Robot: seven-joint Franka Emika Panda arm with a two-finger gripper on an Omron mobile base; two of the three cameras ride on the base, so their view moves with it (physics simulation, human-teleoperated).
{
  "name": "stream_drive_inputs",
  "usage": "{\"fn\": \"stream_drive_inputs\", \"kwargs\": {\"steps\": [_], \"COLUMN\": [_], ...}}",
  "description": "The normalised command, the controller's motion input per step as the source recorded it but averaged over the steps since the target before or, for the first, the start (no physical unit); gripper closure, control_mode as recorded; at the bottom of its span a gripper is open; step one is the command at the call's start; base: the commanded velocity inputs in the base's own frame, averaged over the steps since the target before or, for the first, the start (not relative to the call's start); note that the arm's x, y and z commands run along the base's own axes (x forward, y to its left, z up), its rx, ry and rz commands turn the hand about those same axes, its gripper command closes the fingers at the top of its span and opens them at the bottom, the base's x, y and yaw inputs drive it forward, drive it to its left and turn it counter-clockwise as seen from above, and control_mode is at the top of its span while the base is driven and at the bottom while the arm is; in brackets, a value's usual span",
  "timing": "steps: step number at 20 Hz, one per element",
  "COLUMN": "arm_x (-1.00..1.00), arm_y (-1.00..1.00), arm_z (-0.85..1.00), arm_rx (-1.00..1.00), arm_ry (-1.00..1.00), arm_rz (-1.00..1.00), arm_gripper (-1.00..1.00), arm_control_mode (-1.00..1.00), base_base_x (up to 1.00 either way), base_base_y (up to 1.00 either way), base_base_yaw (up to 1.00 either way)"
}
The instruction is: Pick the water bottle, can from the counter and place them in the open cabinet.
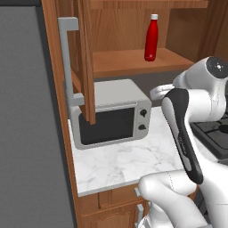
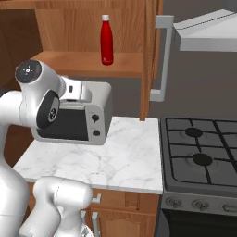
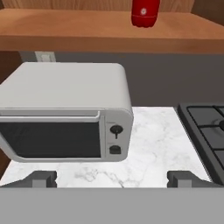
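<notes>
In the left base view the white arm (image 1: 187, 133) rises from about 5 o'clock, folds at a dark-sided elbow and reaches back toward 1 o'clock, its wrist lying above the marble table (image 1: 133, 164). The water bottle (image 1: 151, 38) stands upright on the wooden shelf (image 1: 129, 62) of the open cabinet (image 1: 111, 26), at about 12 o'clock, well above the arm. The cabinet door (image 1: 84, 58) hangs swung out with its grey bar handle (image 1: 67, 62) at 10 o'clock, and a grey microwave (image 1: 111, 116) sits on the table under the shelf.

In the right base view the arm comes up from 7 o'clock, its round shoulder joint at 9 o'clock, the forearm stretching level in front of the microwave. The bottle stands at 12 o'clock on the shelf, near its front edge. A black stove (image 2: 203, 152) lies at 3 o'clock, touching the table's edge.

In the hand view the pincer (image 3: 113, 178) is released, its two dark fingertips (image 3: 41, 178) spread wide at 6 o'clock with nothing between them. It points slantingly down at the microwave, the bottle's base showing at 12 o'clock.
</notes>
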Motion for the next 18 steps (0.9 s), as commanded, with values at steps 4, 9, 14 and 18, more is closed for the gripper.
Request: {"fn": "stream_drive_inputs", "kwargs": {"steps": [4, 9, 14, 18], "arm_x": [0.0, 0.0, 0.0, 0.0], "arm_y": [0.0, 0.0, 0.0, 0.0], "arm_z": [-0.07, -0.02, 0.0, 0.0], "arm_rx": [0.0, 0.0, 0.0, 0.0], "arm_ry": [0.02, 0.0, 0.0, 0.0], "arm_rz": [-0.02, 0.0, 0.0, 0.0], "arm_gripper": [-1.0, -1.0, -1.0, -1.0], "arm_control_mode": [-1.0, 1.0, 1.0, 1.0], "base_base_x": [0.0, 0.0, 0.0, 0.0], "base_base_y": [0.0, 0.0, 0.0, 0.0], "base_base_yaw": [0.0, 0.0, 0.0, 0.0]}}
